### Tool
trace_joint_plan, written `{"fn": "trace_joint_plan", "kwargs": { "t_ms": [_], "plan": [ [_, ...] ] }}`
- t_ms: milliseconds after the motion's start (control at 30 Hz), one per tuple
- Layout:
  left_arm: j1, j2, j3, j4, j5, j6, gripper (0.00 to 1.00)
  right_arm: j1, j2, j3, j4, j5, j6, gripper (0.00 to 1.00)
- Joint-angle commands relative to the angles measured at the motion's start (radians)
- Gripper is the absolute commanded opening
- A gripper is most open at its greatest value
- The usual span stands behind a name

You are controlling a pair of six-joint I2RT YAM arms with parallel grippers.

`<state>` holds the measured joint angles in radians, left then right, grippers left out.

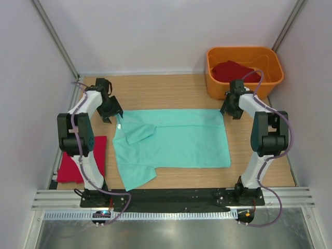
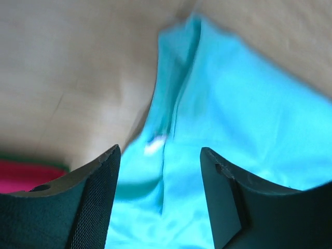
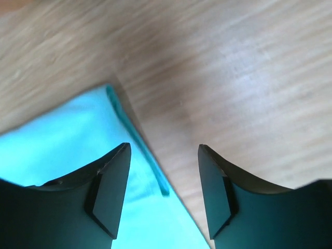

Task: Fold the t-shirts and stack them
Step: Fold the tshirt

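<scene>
Marking the left claw (image 1: 110,111) as open: its wrist view shows the two fingers apart with nothing gripped between them. It sits at the far left corner of the mint-green t-shirt (image 1: 176,142), by the neck end. Blurred teal cloth and a small white label (image 2: 154,147) show through the gap. We cannot tell whether the fingers touch the cloth.

We call the right claw (image 1: 230,108) open too, fingers apart and nothing held. It is at the far right corner of the same shirt, and its wrist view shows the shirt's corner edge below the gap, with bare wood beside it.

We see the mint-green t-shirt spread flat in the middle of the counter (image 1: 171,88), between the two arms. One sleeve is folded onto the body and the other sticks out at the near left.

A folded red t-shirt (image 1: 70,166) lies at the left edge of the counter, partly under the left arm and apart from the teal one. Another red t-shirt (image 1: 233,70) is bunched inside the orange tub (image 1: 270,79) at the far right corner.
</scene>
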<state>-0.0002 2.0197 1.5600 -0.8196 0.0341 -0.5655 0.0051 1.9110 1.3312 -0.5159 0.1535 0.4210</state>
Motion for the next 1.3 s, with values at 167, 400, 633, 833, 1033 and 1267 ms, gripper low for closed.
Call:
{"fn": "trace_joint_plan", "kwargs": {
  "t_ms": [167,400,633,833,1033,1267],
  "plan": [
    [-0.112,-0.575,-0.438,-0.081,-0.088,-0.062,0.6,0.114,-0.464,-0.213,-0.157,0.015,0.025,0.62],
    [-0.231,-0.878,-0.763,-0.159,-0.116,-0.293,0.52,0.151,-0.785,-0.554,-0.199,-0.193,0.108,0.59],
    [-0.254,-1.044,-0.963,-0.176,-0.103,-0.505,0.43,0.171,-0.911,-0.616,-0.298,-0.168,0.171,0.54],
    [-0.27,-0.995,-1.066,-0.11,-0.064,-0.582,0.43,0.171,-0.911,-0.586,-0.337,-0.117,0.228,0.54],
    [-0.276,-1.035,-1.13,-0.081,-0.071,-0.632,0.4,0.138,-0.883,-0.625,-0.315,-0.187,0.312,0.56],
    [-0.29,-0.977,-1.095,-0.078,-0.111,-0.637,0.34,0.095,-0.839,-0.592,-0.316,-0.101,0.332,0.58]
  ]
}}
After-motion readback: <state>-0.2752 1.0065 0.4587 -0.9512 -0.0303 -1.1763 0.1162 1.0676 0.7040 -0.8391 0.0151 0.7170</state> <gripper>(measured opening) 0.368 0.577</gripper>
